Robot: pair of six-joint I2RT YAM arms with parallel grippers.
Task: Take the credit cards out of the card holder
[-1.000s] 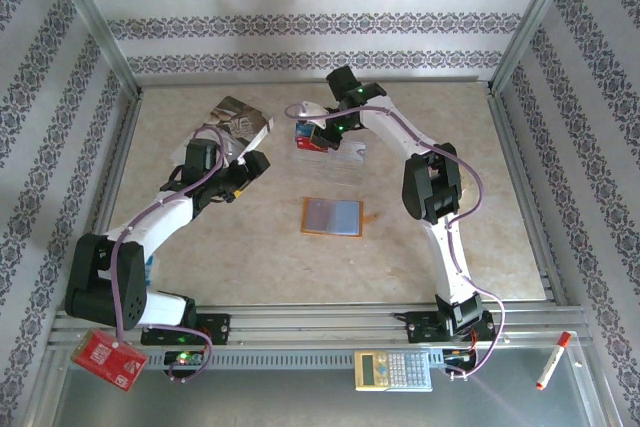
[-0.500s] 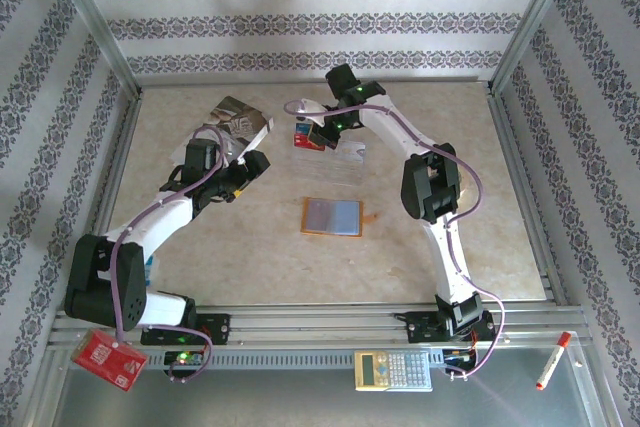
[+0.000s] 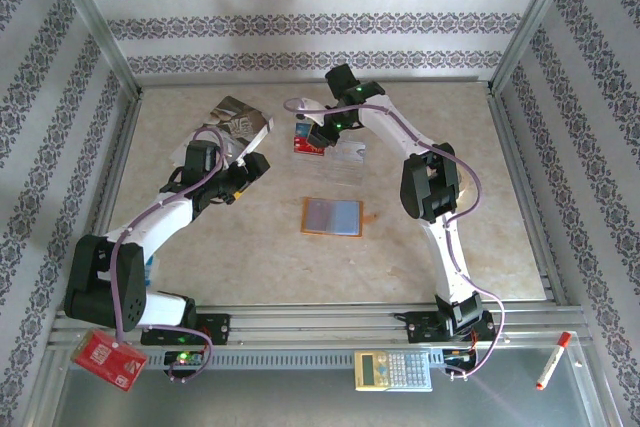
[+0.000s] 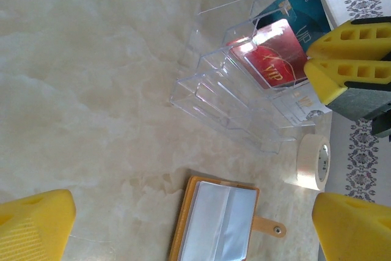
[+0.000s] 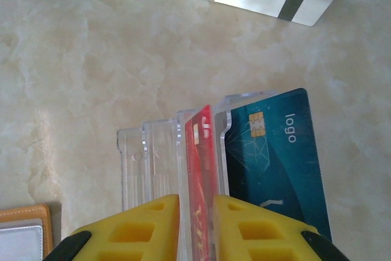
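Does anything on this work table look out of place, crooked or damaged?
Nothing looks spilled or damaged. Only the calculator, the red packet and the marker lie off the table, on the near ledge.

The wallet (image 3: 332, 217) is laid open and flat — orange, grey lining up. The red card (image 5: 199, 169) and blue card (image 5: 275, 157) are set in a clear rack (image 5: 149, 163).
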